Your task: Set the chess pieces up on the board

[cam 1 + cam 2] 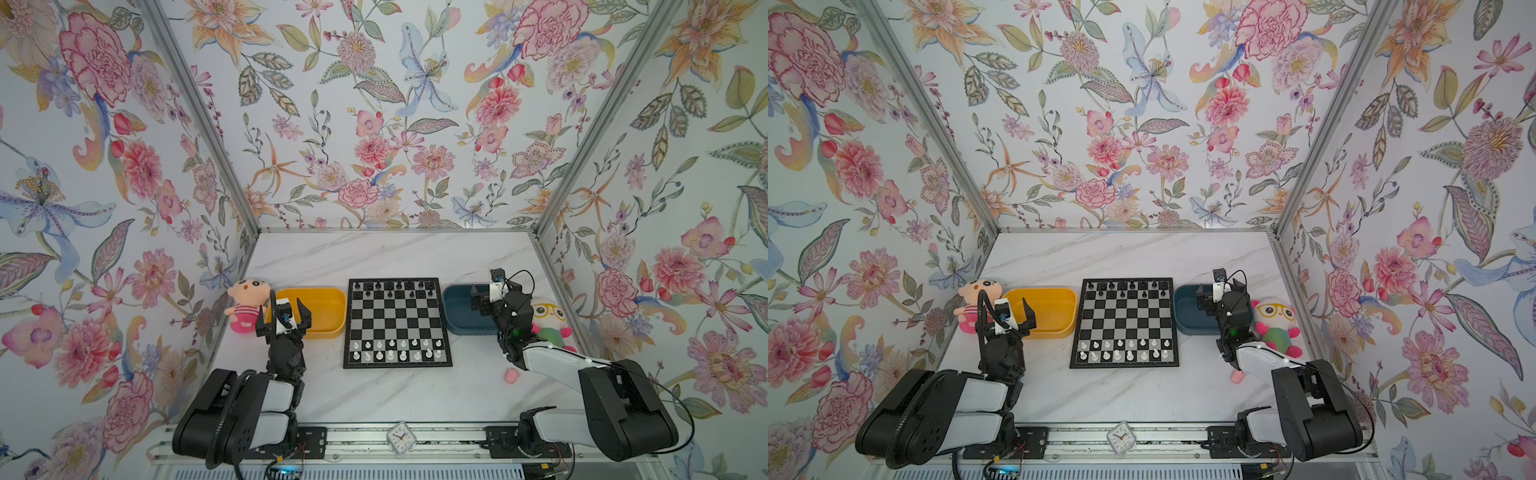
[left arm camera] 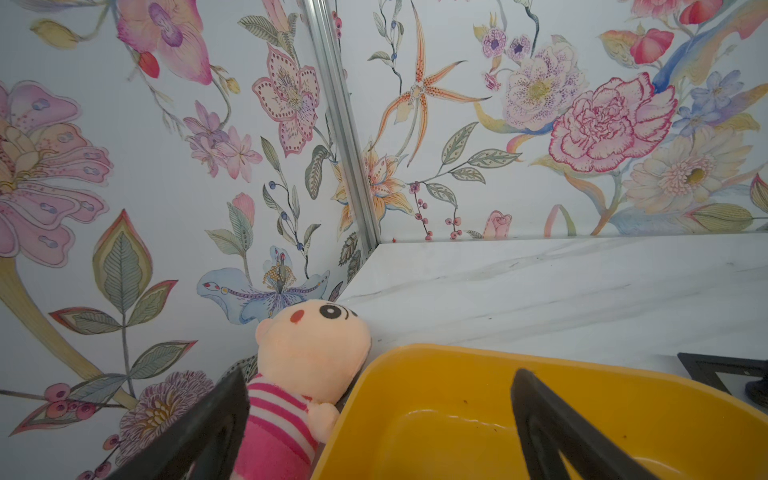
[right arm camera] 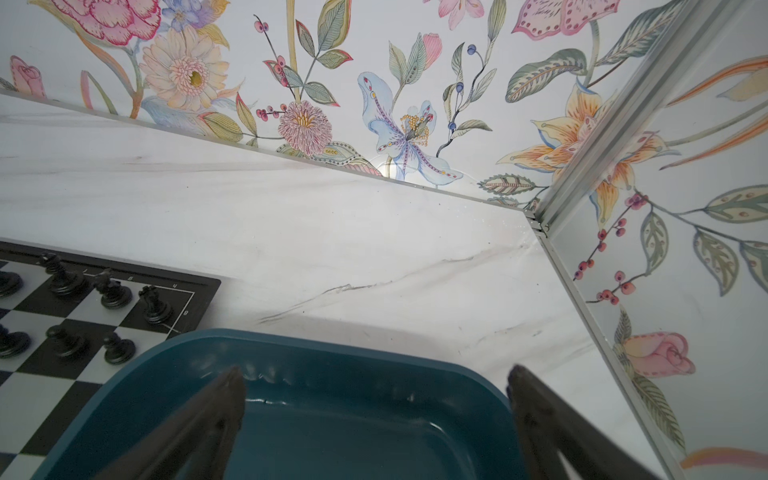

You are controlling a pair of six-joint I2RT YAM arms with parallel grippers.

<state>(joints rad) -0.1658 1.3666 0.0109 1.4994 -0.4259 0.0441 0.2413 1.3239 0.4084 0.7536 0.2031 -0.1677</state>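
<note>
On the marble worktop (image 1: 374,257) the chess pieces (image 1: 391,343) stand on the board (image 1: 397,320); my left claw (image 1: 284,312) and right claw (image 3: 375,372) hang apart, empty, either side. Any wide reach-in could topple neighbours.

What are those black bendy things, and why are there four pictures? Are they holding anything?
They are two robot arms. Each ends in a two-fingered pincher, its end effector. Two pictures look down from above; two come from cameras on the wrists. On the table lies a board, black pieces on its far rows, white pieces on the near ones. The left end effector is open by a yellow tray, the right end effector open over a blue tray. Both hold nothing. A doll and a green toy sit at the sides.
</note>
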